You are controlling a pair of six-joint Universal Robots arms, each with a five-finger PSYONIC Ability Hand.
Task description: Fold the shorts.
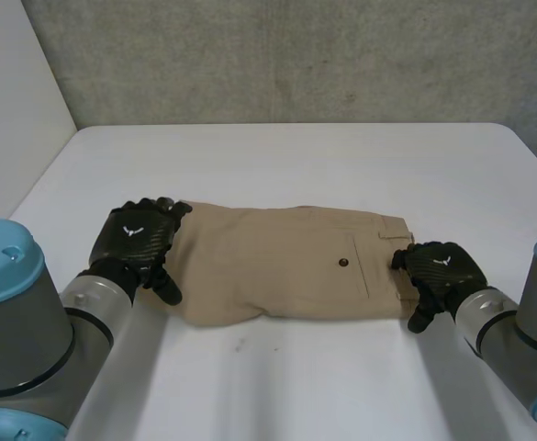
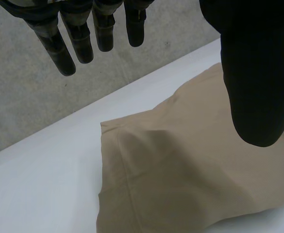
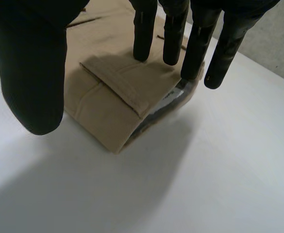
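Fingers of the left robot hand (image 1: 139, 241) are hanging straight, spread, above the leg end of the shorts (image 1: 268, 262); the right robot hand (image 1: 438, 268), likewise open-fingered, is hovering at their waistband end. On the worktop (image 1: 296, 165) the doubled cloth is risking a top-layer-only pinch — its buttoned pocket (image 1: 340, 277) is lying flat.

tan shorts (image 1: 277, 262) lying flat mid-table, folded in half lengthwise, buttoned back pocket facing up, waistband sitting at the robot's right end
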